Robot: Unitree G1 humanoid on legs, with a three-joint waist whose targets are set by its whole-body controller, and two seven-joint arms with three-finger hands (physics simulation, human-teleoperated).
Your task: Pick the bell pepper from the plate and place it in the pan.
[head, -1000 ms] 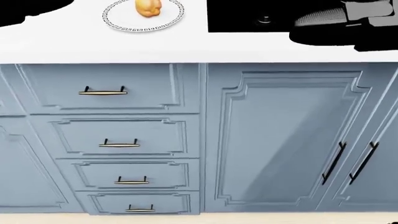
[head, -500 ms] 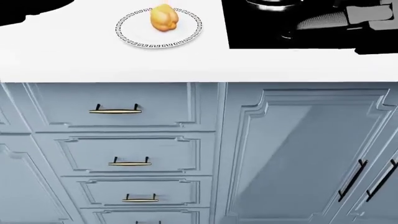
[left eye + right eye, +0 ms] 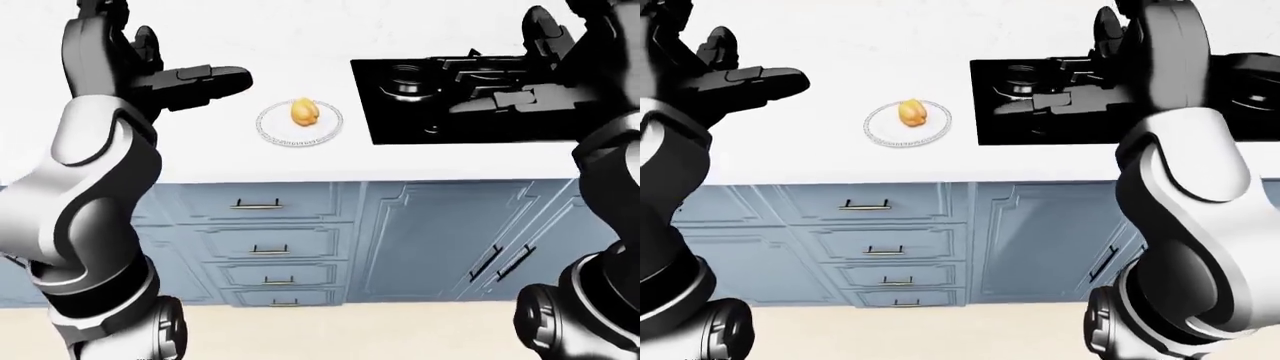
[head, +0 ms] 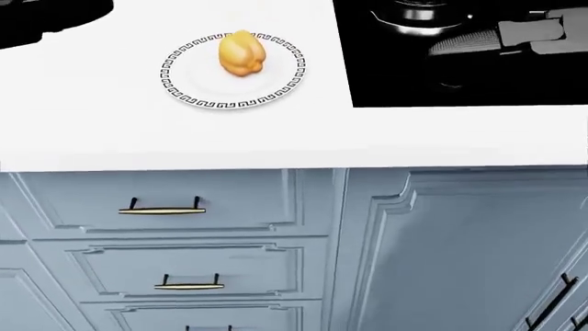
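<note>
While both my arms hang raised over the white counter (image 3: 200, 161), nothing's gripped yet, so the risks are all ahead of me. Counter's big and bare round the plate, w/ its near edge running across the middle of the head view above the blue drawers (image 4: 165, 207); plenty of room to come down from above or from the left.

The black stove (image 3: 470, 120) sits to the right, near the plate but apart from it. It's cluttered: dark pan (image 3: 405, 79) at its upper-left corner, and my right hand (image 3: 545, 45) hovering over that same area, dark on dark. Can't tell if its fingers are open or curled. Biggest worry, I'd judge: misreading the pan's rim against the black surface and dropping short, or clipping it w/ the right arm.

My left hand (image 3: 185, 79) is spread open, fingers pointing right, up-left of the plate (image 3: 299, 124), not touching.

The bell pepper (image 4: 242, 53) is yellow-orange, sitting toward the plate's top rim in the head view. Rounded, prob. rolls; a sideways nudge could push it off the plate or slide the plate itself.
</note>
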